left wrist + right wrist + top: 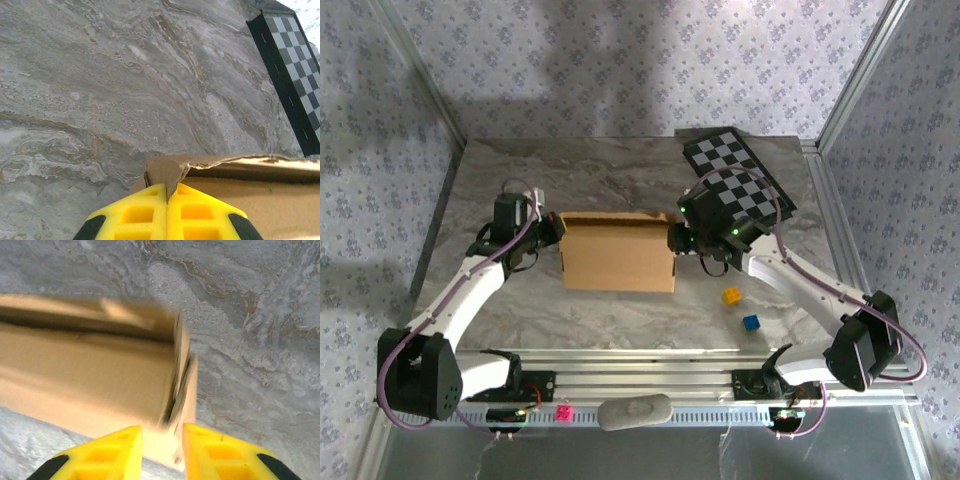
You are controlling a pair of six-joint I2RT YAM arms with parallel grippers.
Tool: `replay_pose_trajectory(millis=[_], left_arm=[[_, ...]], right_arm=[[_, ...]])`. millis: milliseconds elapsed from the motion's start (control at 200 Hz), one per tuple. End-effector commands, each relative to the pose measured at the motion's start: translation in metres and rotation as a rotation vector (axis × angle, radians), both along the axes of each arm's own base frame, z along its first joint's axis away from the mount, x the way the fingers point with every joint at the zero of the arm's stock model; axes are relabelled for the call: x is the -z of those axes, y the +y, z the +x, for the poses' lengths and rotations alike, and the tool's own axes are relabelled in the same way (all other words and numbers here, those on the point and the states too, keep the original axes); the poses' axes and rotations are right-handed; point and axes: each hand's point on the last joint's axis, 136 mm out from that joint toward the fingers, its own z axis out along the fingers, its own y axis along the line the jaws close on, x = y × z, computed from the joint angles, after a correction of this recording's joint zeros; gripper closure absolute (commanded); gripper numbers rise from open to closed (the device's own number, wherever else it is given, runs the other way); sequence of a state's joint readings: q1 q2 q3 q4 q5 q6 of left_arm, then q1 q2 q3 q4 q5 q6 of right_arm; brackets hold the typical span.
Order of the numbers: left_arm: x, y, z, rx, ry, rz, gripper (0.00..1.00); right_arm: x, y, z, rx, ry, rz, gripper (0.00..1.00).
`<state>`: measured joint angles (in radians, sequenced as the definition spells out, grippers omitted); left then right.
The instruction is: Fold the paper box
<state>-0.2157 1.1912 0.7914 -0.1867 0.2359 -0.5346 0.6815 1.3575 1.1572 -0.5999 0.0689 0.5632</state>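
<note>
Yellow left pads (140, 212): pressed flat against each other at the bottom of the left wrist view. The left gripper (167, 189) is fully closed, with a thin torn edge of cardboard pinched at its tips.
Right gripper (162, 432): jaws parted at the bottom centre of the right wrist view, straddling the upright end flap. The picture is blurred, so I cannot tell whether either pad touches the cardboard.
Paper box (618, 255): plain brown cardboard at the centre of the overhead frame, standing as a shallow rectangular form between the two grippers. Its left end is at the left gripper and its right end at the right one.
Handling, as a judgement: light and stiff across its panels, but it hinges readily at the creases. The edges are thin and tear easily, as the ragged rim in the left wrist view suggests. It is likely to slide on the smooth stone.
Where to hold, as a judgement: the end flaps close to their creases, one per gripper, not the open middle panel, which would buckle.
Marbled table (620, 190): grey, carrying the box.
Checkered board (735, 185): upper right of the overhead frame, just behind the right gripper.
Small cubes: a yellow cube (731, 296) and a blue cube (751, 323) lie right of centre, apart from the box.
</note>
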Motion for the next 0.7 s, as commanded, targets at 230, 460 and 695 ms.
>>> replay_pose_trajectory(millis=[230,460,695], left_arm=[[0.000,0.005,-0.003,-0.012,-0.014,0.014,1.00],[-0.003,0.004,-0.005,-0.004,-0.027,0.021,1.00],[-0.003,0.004,-0.007,0.001,-0.044,0.035,1.00]], right_arm=[[-0.040,-0.002,0.001,0.074,0.053,0.145,0.41],[-0.058,-0.029,0.034,0.324,0.104,0.343,0.32],[-0.036,-0.046,0.064,0.627,0.389,0.573,0.25]])
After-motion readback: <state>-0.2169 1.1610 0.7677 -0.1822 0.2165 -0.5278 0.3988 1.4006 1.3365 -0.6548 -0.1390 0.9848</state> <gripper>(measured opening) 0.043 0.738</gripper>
